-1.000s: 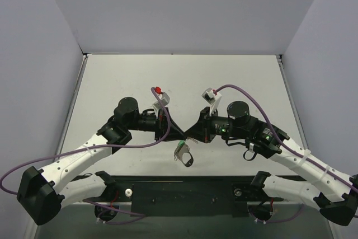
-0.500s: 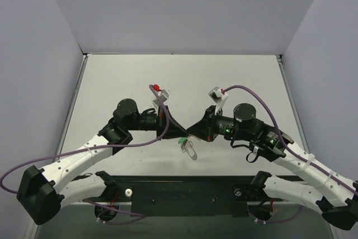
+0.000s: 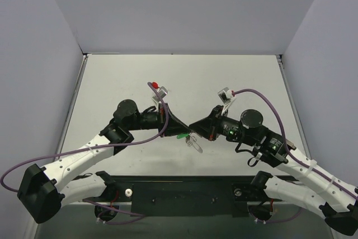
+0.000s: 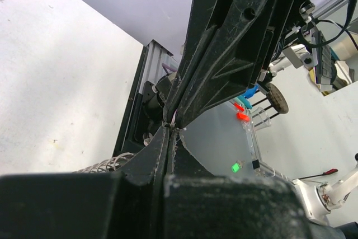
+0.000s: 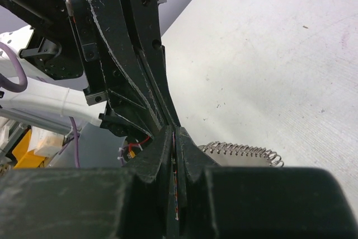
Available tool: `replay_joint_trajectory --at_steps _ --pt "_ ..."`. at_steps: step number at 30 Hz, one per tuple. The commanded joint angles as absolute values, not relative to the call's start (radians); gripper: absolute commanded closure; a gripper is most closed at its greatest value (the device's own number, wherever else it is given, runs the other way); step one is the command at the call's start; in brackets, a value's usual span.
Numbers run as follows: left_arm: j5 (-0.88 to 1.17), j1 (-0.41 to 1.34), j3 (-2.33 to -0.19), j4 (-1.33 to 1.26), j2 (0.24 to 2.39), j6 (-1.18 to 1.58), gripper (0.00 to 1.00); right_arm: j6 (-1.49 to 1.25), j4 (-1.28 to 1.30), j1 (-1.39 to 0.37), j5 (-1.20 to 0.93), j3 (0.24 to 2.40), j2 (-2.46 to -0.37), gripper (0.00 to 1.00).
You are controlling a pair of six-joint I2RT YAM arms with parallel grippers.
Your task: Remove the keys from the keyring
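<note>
Along the left edge of the bench (image 3: 184, 76) a pale wall (image 3: 39, 82) rose close beside it. The left arm (image 3: 84, 158) ran from the near left corner up toward the middle, a purple cable (image 3: 140, 145) looping over it. The left gripper (image 3: 178, 131) pointed right, and in its wrist view its jaws lay pressed together, with only a thin dark seam between the fingers (image 4: 140, 160); what they pinched, if anything, could not be told. A small green piece (image 3: 181, 136) stuck out just below that tip. Just right of it, the keyring (image 3: 193, 144) hung under the spot where the two grippers met tip to tip, nearer the near edge than the far one. Whether it touched the bench could not be told, and the keys were too small to tell from the ring. The silvery chain (image 5: 240, 149) showed as a coiled strand beside the right fingers (image 5: 193, 163). The right gripper (image 3: 194, 126) pointed left with its jaws drawn together on a hairline sliver, and which gripper carried the ring was hidden. The right arm (image 3: 302, 163) sloped away to the near right corner. A black rail (image 3: 184, 191) ran along the near edge close beneath the ring. Bare bench stretched from the grippers to the far edge and out to both side edges, with walls on three sides.
</note>
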State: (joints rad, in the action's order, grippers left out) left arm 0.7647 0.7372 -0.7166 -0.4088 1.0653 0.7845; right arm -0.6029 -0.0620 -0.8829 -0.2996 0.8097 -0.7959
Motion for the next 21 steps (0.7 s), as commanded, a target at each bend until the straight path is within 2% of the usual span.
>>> replay_joint_trajectory --at_steps 1,21 --pt "0.664 0.73 -0.739 -0.512 1.066 0.813 1.0 -0.65 -0.15 -0.893 -0.322 0.779 -0.764 1.0" --pt "0.598 0.701 -0.749 -0.491 1.083 0.842 1.0 -0.721 -0.216 -0.931 -0.249 0.664 -0.681 1.0"
